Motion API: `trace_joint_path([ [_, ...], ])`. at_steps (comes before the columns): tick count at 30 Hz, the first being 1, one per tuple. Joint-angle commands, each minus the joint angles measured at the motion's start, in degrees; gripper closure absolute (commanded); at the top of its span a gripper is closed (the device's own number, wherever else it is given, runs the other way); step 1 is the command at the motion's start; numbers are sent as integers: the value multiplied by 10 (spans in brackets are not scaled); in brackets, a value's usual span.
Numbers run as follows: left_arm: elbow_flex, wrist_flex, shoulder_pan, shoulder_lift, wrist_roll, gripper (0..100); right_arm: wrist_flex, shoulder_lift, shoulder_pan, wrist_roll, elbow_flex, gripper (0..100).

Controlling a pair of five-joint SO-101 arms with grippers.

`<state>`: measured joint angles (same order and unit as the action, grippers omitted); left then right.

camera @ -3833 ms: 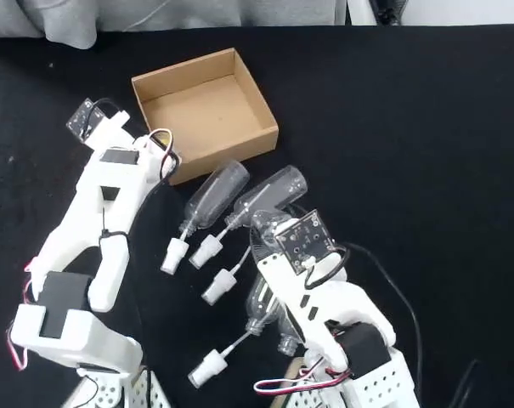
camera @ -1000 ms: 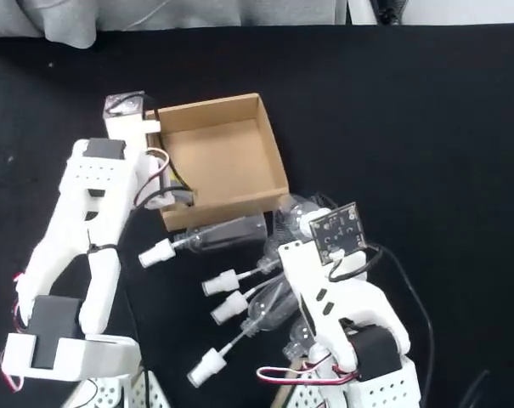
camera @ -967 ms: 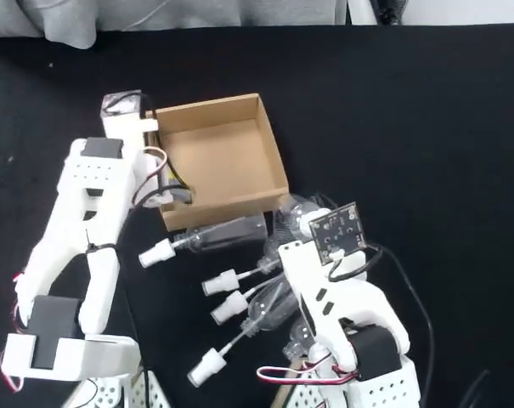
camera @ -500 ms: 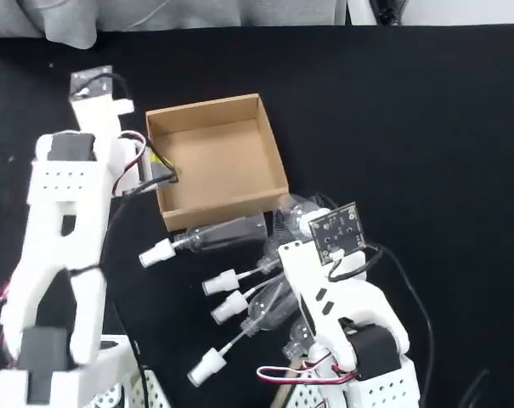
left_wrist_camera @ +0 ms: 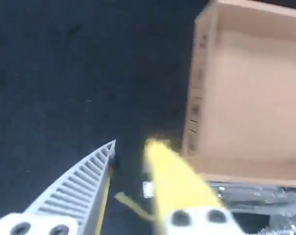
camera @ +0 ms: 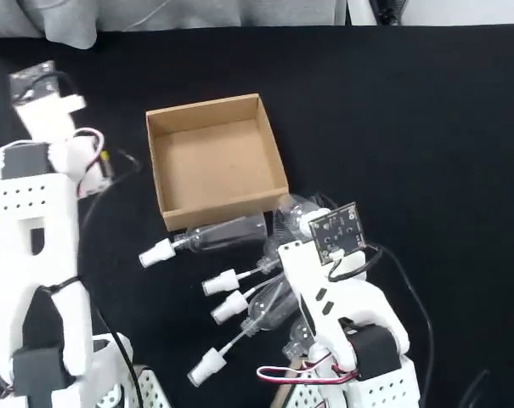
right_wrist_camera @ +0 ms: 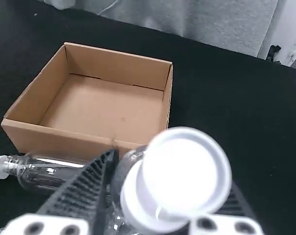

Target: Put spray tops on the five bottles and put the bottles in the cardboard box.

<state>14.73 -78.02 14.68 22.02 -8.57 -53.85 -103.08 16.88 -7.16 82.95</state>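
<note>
Currently listed, item by item.

Left gripper [left_wrist_camera: 132, 146]: its fingers are parted and nothing is held between them. It is poised over the bare black table [camera: 426, 170], beside an outer wall of the cardboard box [camera: 204, 105]. Set against half a second ago, the left arm [camera: 31, 221] has been swung away from the box toward its own side of the table and now stands apart from it.

Cardboard box: it stands upright with its open side up. Its place matches that of one second ago. Against 3.8 s ago it has been shifted and turned, so that its near wall now lies just beside the bottles.

Right gripper [right_wrist_camera: 162, 161]: it is clamped on a clear bottle [right_wrist_camera: 179, 178] whose white round end is turned toward the wrist camera. The bottle is held close to the box's near corner. No change is noted here over the last second.

Lone bottle [camera: 227, 234]: it is laid on its side along the box's near wall, its spray top [camera: 157, 253] pointing toward the left arm's side. Whether it touches the wall cannot be told.

Bottle cluster [camera: 269, 308]: these lie on their sides, partly under the right arm, and are placed as they were one second ago. Three white tops [camera: 218, 282] are fanned out on the table.
</note>
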Motion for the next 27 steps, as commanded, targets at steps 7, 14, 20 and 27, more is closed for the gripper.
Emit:
trace_joint_path([
  [7, 100, 48, 66, 36, -2, 971, 2, -57, -17, 0, -69, 923],
  [14, 260, 164, 71, 129, -6, 971, 3, -28, -14, -26, -94, 923],
  [20, 355, 261, 71, 185, -8, 971, 3, 121, -13, -25, -204, 923],
  [27, 375, 284, 71, 187, -8, 971, 3, 268, -12, -23, -317, 923],
])
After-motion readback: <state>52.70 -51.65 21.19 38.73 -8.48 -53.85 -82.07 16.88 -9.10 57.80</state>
